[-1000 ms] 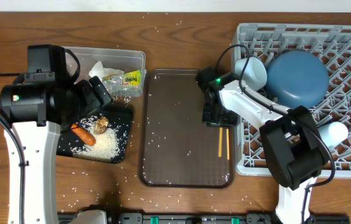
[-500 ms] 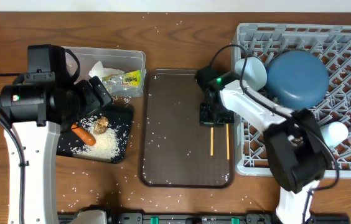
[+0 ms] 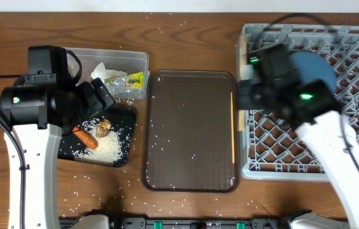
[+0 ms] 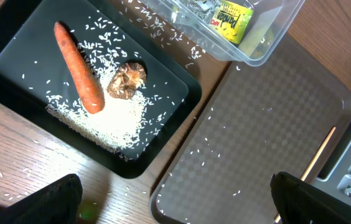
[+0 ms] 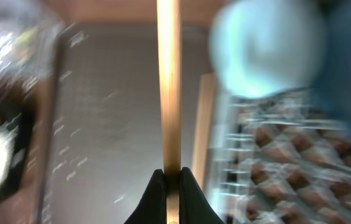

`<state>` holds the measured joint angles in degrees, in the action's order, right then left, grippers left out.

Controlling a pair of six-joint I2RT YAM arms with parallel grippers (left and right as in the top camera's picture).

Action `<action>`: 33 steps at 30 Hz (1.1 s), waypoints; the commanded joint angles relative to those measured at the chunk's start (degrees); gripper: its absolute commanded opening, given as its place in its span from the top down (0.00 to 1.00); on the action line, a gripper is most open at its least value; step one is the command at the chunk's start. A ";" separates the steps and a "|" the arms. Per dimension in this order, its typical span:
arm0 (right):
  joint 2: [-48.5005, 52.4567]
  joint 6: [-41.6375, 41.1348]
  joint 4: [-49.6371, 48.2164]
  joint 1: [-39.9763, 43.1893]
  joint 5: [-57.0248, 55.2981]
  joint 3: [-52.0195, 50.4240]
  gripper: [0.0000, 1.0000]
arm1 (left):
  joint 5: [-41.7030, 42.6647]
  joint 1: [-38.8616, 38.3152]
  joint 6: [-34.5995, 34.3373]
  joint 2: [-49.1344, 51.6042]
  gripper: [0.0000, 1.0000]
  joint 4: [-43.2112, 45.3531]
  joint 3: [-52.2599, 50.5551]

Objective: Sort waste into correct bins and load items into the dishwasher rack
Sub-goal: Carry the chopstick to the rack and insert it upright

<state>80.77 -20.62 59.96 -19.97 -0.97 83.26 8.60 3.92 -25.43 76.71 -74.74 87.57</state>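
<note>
Beside rack (image 3: 358, 44), at its 9 o'clock, brown tray (image 3: 186, 127) with one chopstick (image 3: 233, 127) along 3 o'clock edge. Pinched between right fingers (image 5: 158, 190): other chopstick (image 5: 168, 81), pointing to 12. Left fingers (image 4: 45, 199) spread over black tray (image 4: 14, 56).

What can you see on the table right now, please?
Tub: 1, clear, far left.
Tissue: 1, white, in tub.
Wrapper: 1, yellow, in tub.
Black tray: 1, beside tub.
Carrot: 1, orange, on black tray.
Lump: 1, brown, on black tray.
Rice: pile, white, on black tray.
Brown tray: 1, centre.
Chopsticks: 2, wooden; one at brown tray's right edge, one held.
Rack: 1, grey, right.
Bowl: 1, blue, in rack.
Left end effector: open.
Right end effector: shut on chopstick.
</note>
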 commanded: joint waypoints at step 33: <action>3.02 20.35 -5.84 32.59 -23.41 -0.37 0.99 | -0.74 0.20 0.57 -0.26 0.02 -0.22 -0.07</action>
<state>83.44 -3.81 56.27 12.27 -14.35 83.18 8.60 3.92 -25.43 76.71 -74.74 87.57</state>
